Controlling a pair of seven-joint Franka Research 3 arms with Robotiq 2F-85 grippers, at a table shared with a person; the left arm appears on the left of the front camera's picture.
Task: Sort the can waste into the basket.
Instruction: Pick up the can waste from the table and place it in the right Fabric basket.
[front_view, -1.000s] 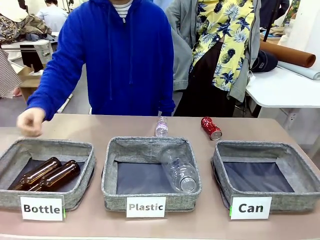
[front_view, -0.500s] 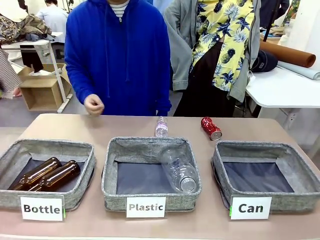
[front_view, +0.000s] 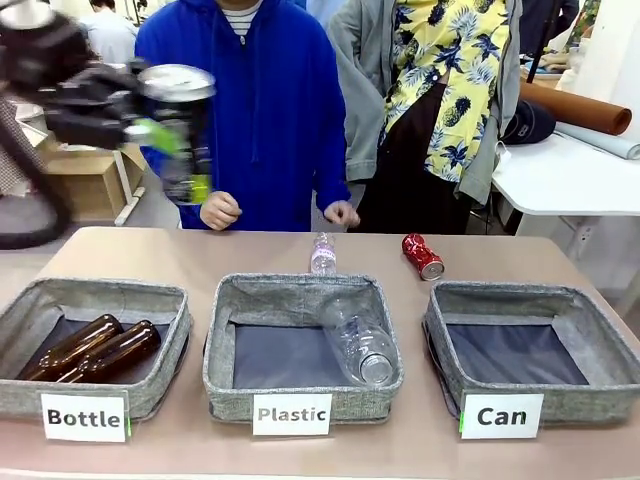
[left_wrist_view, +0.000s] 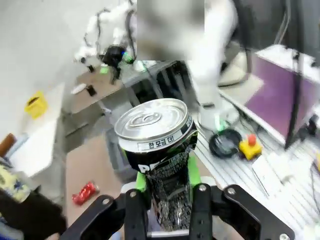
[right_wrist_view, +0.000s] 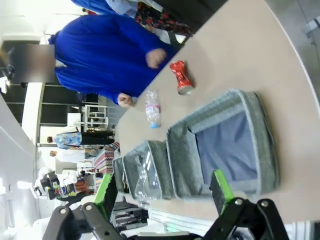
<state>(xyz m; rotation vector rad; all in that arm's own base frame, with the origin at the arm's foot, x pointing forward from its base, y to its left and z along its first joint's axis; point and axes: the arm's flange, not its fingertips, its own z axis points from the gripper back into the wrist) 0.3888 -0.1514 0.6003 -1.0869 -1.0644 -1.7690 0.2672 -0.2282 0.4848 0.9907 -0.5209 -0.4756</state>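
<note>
Nothing sorted yet: no can is seen in the basket labelled "Can". Black-and-silver can, silver top undented, is pinched by the left end effector, held high above the worktop, left side. Crushed shiny red can is left lying just behind the basket. Right end effector is spread, nothing held.

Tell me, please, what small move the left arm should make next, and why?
Probably carry the black can, clamped in the left gripper, rightward toward the Can basket: it is held high on the left side, and that basket stands at the far right.
</note>
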